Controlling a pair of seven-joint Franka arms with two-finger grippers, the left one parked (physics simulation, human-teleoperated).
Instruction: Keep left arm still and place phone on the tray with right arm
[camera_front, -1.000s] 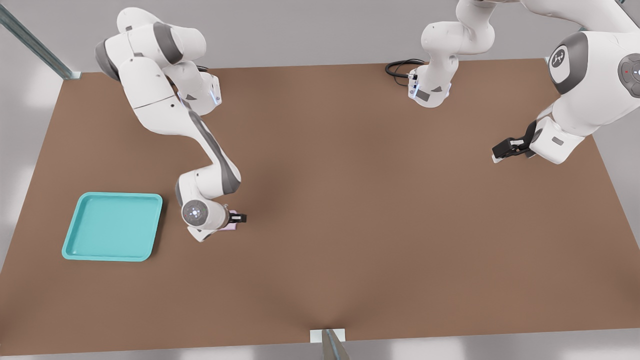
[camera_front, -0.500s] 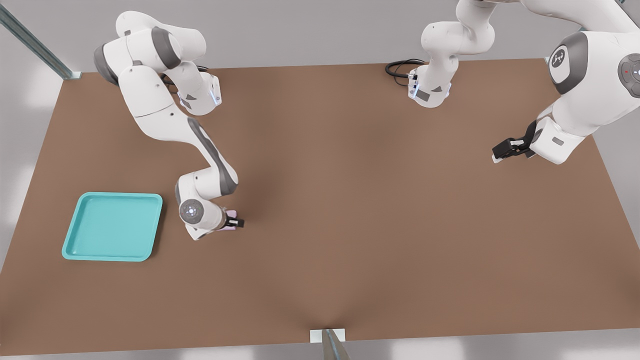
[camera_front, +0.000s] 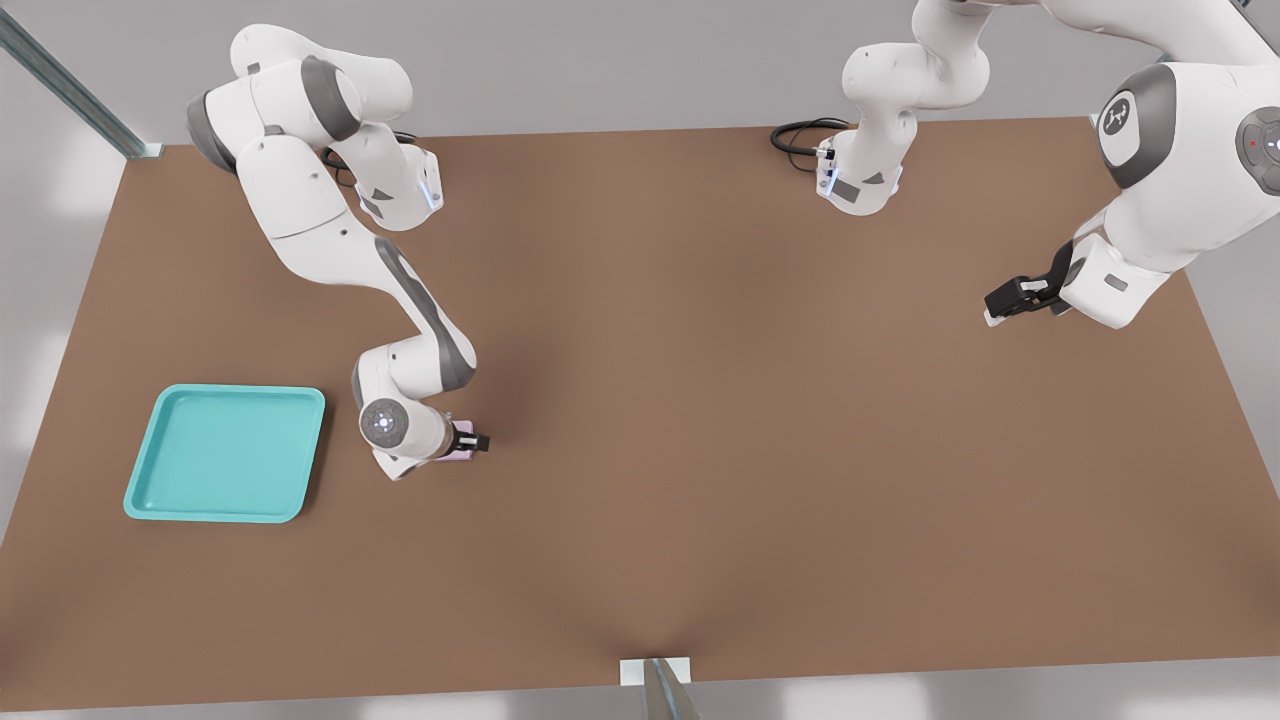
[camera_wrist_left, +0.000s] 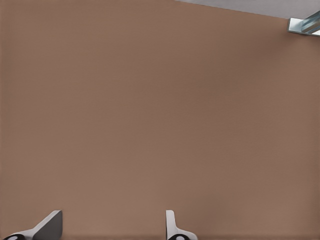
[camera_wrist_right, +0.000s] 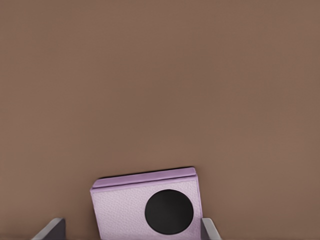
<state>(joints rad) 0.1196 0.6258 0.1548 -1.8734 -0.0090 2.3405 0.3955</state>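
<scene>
The pincer is straddling the phone right now, one finger showing on one side with a clear gap to the case and the other finger sitting just beside the opposite edge. So it is standing open around the phone, not clamped. In the front view the pincer is hanging low over the tabletop, on the front view's right of the tray and near it, with only a pink sliver of the phone peeking out under the wrist.

What could go wrong, as I judge it: the phone is lying slightly skewed and off-centre between the fingers, so a squeeze may twist it or pinch it near one edge. A weak hold could then let it slip during the carry. It is thin and flat, too, so fingers set too high may skate over it.

Counting: one phone, one round black lens visible on it, one turquoise tray with nothing in it, one working pincer.
</scene>
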